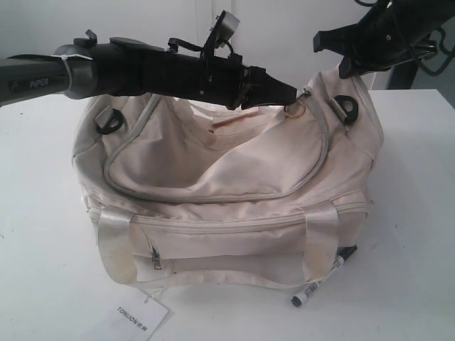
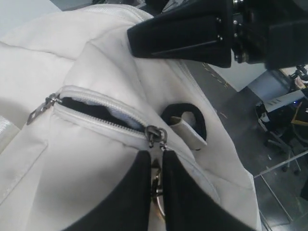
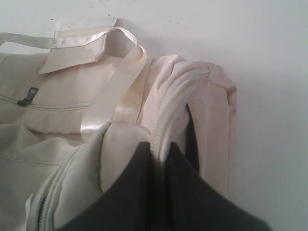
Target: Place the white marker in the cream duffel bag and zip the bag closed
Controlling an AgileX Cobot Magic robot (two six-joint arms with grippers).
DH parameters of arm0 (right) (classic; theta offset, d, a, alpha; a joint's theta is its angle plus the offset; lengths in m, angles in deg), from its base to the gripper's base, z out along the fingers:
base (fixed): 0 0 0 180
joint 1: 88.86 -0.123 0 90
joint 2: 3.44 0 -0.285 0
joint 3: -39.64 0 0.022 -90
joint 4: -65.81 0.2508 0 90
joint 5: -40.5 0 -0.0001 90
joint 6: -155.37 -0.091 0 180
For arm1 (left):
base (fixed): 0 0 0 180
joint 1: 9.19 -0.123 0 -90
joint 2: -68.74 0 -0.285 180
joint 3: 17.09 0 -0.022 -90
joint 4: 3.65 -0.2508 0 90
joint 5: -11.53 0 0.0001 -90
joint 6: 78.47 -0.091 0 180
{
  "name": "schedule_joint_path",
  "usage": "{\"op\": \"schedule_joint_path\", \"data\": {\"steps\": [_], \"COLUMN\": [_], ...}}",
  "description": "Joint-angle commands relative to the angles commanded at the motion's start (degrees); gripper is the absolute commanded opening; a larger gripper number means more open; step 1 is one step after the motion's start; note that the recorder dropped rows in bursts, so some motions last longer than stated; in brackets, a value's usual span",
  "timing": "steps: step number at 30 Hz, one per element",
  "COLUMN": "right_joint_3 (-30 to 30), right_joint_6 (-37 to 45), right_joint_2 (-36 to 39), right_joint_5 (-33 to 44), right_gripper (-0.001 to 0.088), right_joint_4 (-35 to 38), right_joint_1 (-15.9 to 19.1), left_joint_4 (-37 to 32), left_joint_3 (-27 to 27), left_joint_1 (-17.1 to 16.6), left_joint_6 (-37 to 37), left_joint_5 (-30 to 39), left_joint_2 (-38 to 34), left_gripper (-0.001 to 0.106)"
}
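Cream fabric fills all three views: the cream duffel bag (image 1: 213, 170) rests on a white table (image 1: 412, 213).

Exterior view only: the whole bag and both arms are seen. The white marker (image 1: 323, 277) lies on the table just beside the bag's front corner, outside the bag. It is well apart from both claws, across the bag from them. A paper tag (image 1: 138, 316) lies on the table at the bag's front, well apart from both claws.

Left wrist view only: the left claw (image 2: 155, 155) is clenched on the zipper pull ring (image 2: 156, 190). The zipper slider (image 2: 156, 134) sits just ahead of its fingertips. Beyond the slider the curved zipper stands parted, showing a dark gap (image 2: 82, 106); what lies inside cannot be told. A second metal pull (image 2: 43, 108) hangs at the gap's far end. A black D-ring (image 2: 185, 115) sits just beside the slider, and the other arm's black body looms beyond it.

Right wrist view only: the right claw (image 3: 159, 147) is clenched on a bunched fold at the bag's end, with the zipper edge between its fingers. A satin strap handle (image 3: 120, 86) crosses the bag beyond its tips. A small pocket zipper pull (image 3: 26, 96) lies farther off.
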Motion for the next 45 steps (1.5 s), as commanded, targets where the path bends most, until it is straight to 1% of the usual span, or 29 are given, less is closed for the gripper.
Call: {"op": "schedule_joint_path", "data": {"steps": [4,14,21,24,30,34,37,41,45], "right_joint_3": [0.0,0.0,0.0,0.0,0.0,0.0,0.0,0.0,0.0], "right_joint_6": [0.0,0.0,0.0,0.0,0.0,0.0,0.0,0.0,0.0], "right_joint_2": [0.0,0.0,0.0,0.0,0.0,0.0,0.0,0.0,0.0], "right_joint_5": [0.0,0.0,0.0,0.0,0.0,0.0,0.0,0.0,0.0], "right_gripper": [0.0,0.0,0.0,0.0,0.0,0.0,0.0,0.0,0.0], "right_joint_4": [0.0,0.0,0.0,0.0,0.0,0.0,0.0,0.0,0.0], "right_joint_1": [0.0,0.0,0.0,0.0,0.0,0.0,0.0,0.0,0.0], "left_joint_4": [2.1,1.3,-1.7,-2.3,-2.3,-4.1,-10.2,-14.0,-20.1], "left_joint_3": [0.0,0.0,0.0,0.0,0.0,0.0,0.0,0.0,0.0], "left_joint_1": [0.0,0.0,0.2,1.0,2.6,4.1,5.6,7.1,9.2], "left_joint_6": [0.0,0.3,0.3,-0.6,-1.2,-1.7,-1.7,-2.8,-2.8], "left_joint_5": [2.9,9.1,9.7,10.8,10.8,9.3,5.7,2.0,-1.7], "left_joint_2": [0.0,0.0,0.0,0.0,0.0,0.1,1.7,3.7,5.8], "left_gripper": [0.0,0.0,0.0,0.0,0.0,0.0,0.0,0.0,0.0]}}
